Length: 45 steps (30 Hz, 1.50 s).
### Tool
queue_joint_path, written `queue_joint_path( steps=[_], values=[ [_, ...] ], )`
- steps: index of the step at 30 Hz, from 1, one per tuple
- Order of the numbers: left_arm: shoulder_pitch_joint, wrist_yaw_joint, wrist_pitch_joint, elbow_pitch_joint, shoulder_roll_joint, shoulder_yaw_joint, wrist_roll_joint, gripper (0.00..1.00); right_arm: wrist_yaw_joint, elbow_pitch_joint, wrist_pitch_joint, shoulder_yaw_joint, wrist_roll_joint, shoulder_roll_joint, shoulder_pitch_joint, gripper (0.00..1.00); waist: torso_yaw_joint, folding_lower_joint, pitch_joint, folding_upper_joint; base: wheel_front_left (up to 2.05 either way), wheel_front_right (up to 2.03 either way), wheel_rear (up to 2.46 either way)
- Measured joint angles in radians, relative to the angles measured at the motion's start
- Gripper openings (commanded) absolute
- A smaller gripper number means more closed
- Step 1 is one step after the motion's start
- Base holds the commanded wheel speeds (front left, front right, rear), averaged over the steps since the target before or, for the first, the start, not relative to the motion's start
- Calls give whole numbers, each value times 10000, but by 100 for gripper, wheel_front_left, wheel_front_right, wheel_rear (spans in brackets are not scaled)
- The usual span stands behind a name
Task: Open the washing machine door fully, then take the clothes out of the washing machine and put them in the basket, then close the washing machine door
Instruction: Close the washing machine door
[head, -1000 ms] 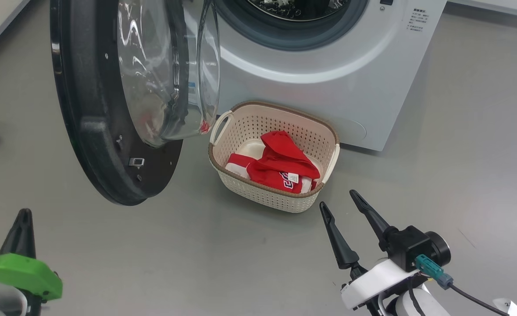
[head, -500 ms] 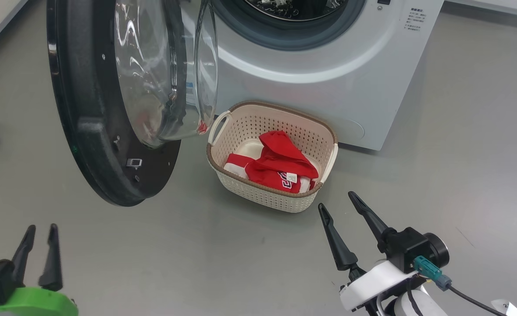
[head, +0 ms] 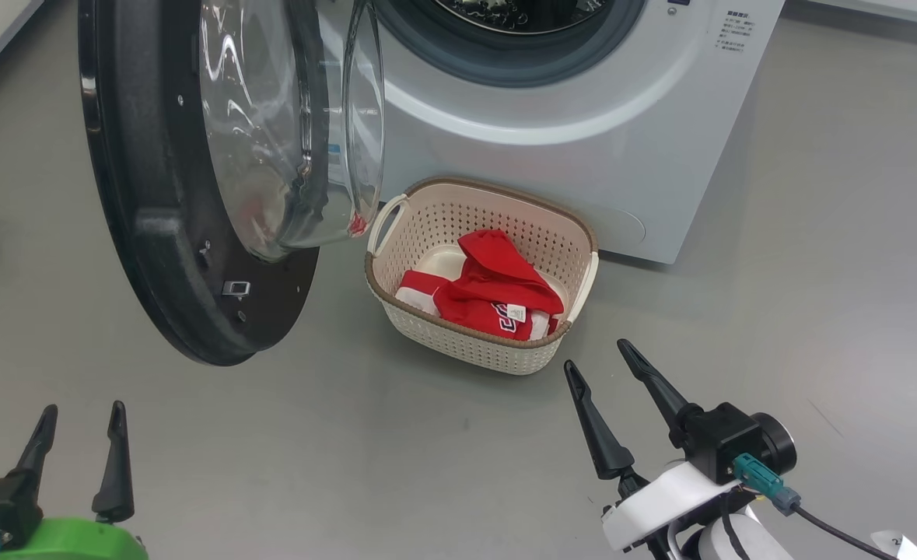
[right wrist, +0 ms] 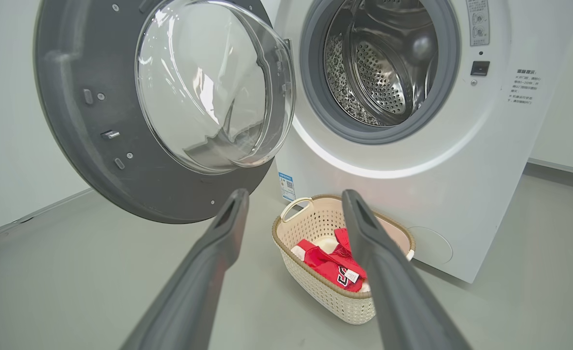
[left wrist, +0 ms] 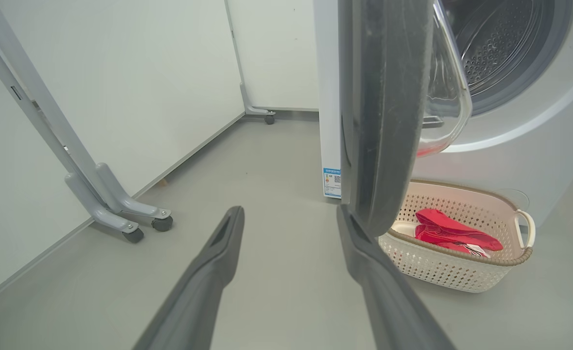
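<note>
Finds the clothes heaped inside the basket, on the floor just in front of the washing machine and just right of the washing machine door, standing wide open at the far left. Holds the left hand at the near left, fingers spread and gripping nothing, well apart from the door. Holds the right hand at the near right, also open and empty, near the basket's near wall.
</note>
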Motion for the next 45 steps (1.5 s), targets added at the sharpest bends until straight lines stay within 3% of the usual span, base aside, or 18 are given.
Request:
queue_joint_path(
  steps=[29, 40, 45],
  values=[
    [56, 82, -184, -140, 61, -109, 251, 100, 6, 2, 0, 98, 0, 33, 0, 100, -22, 0, -35, 0, 0, 0, 0],
    [-108, 73, -38, -403, 395, 59, 128, 100, 6, -29, -2, 81, -4, 35, -7, 100, -58, 0, 249, 0, 0, 0, 0],
    [-721, -19, 504, -516, 453, 614, -1009, 100, 6, -27, -2, 81, -8, 35, -19, 100, -63, 0, 333, 0, 0, 0, 0]
  ],
)
